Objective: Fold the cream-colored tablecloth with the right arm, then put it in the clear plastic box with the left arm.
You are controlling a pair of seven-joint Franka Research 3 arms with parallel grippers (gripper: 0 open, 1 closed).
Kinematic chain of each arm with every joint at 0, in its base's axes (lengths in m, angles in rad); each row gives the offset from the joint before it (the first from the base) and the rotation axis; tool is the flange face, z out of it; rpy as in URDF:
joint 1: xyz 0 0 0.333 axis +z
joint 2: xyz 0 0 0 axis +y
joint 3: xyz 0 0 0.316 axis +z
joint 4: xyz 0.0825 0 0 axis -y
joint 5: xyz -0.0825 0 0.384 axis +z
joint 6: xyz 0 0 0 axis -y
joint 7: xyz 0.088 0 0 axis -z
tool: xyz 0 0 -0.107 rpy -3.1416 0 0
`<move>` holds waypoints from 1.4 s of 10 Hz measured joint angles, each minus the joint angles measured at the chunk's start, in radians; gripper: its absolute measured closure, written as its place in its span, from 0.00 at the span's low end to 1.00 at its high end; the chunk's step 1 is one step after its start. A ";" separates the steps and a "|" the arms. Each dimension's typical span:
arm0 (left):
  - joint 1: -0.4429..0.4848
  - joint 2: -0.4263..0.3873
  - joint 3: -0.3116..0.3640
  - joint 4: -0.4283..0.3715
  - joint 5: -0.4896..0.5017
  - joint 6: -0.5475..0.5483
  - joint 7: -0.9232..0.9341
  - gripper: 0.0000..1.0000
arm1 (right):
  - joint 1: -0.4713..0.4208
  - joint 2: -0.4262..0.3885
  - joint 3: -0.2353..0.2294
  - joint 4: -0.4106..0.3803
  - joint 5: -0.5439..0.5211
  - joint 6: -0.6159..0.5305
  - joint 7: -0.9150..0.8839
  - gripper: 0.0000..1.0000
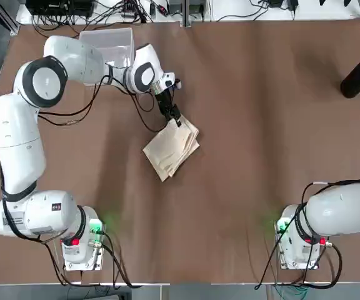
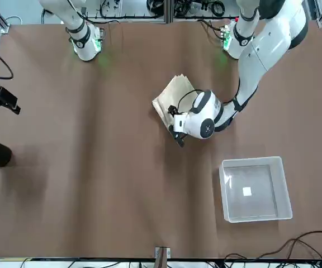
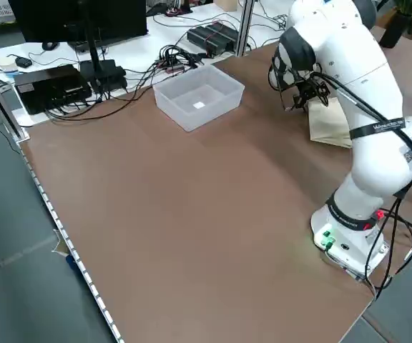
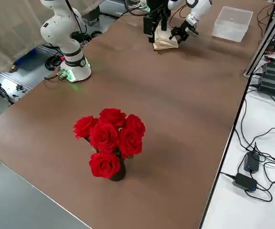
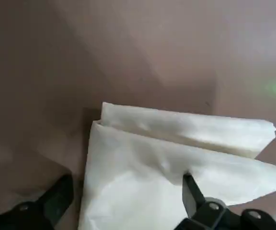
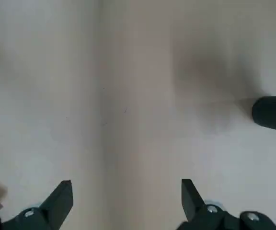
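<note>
Fold looks done: cream-colored tablecloth (image 1: pixel 172 149) lies as a layered stack mid-table. Our left gripper (image 1: pixel 174 116) sits at its 12 o'clock edge, jaws wide, nothing held. Clear plastic box (image 1: pixel 111 45) at 11 o'clock, empty. Right gripper (image 6: pixel 127 201) parked, wide. Left: pick, place.

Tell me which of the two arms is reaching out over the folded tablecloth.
The left arm: its fingers are open over the cream tablecloth. The right arm is parked by its base.
</note>
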 joint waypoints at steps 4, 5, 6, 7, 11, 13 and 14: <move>-0.014 0.004 0.001 -0.024 -0.001 0.000 -0.010 0.29 | 0.000 0.000 0.000 0.000 0.000 0.000 0.000 0.00; -0.015 0.004 0.000 -0.032 -0.002 -0.001 -0.025 0.46 | 0.000 0.000 0.000 0.000 0.000 0.000 0.000 0.00; -0.016 0.004 0.000 -0.035 -0.002 -0.002 -0.052 0.59 | 0.000 0.000 0.000 0.000 0.000 0.000 0.000 0.00; -0.016 0.001 -0.003 -0.035 -0.002 -0.011 -0.076 0.74 | 0.000 0.000 0.000 0.000 0.000 0.000 0.000 0.00; -0.010 -0.031 -0.007 -0.031 -0.002 -0.107 -0.115 0.83 | 0.000 0.000 0.000 0.000 0.000 0.000 0.000 0.00; 0.013 -0.067 -0.017 -0.021 -0.002 -0.194 -0.117 0.83 | 0.000 0.000 -0.001 0.000 0.000 0.000 0.000 0.00; 0.049 -0.086 -0.047 -0.014 -0.002 -0.246 -0.119 0.84 | 0.000 0.000 -0.001 0.000 0.000 0.000 0.000 0.00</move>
